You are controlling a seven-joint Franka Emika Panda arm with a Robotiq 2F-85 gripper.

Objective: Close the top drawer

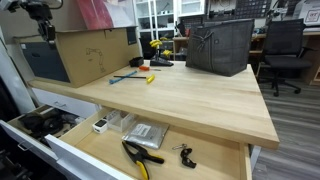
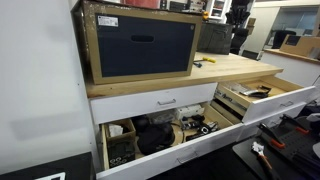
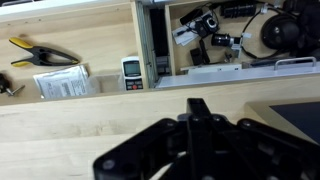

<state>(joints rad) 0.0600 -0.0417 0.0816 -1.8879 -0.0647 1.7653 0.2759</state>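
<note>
One whitish front marks the top drawer (image 2: 165, 102), its length running across mid-frame, facing us; the claw (image 3: 197, 108) is shut.

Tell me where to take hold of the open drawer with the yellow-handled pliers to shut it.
Take the pliers drawer by its whitish front panel, coming from in front, square to it. It stands pulled out from under the wooden worktop, so it should slide straight back. I can make out a handle.
</note>
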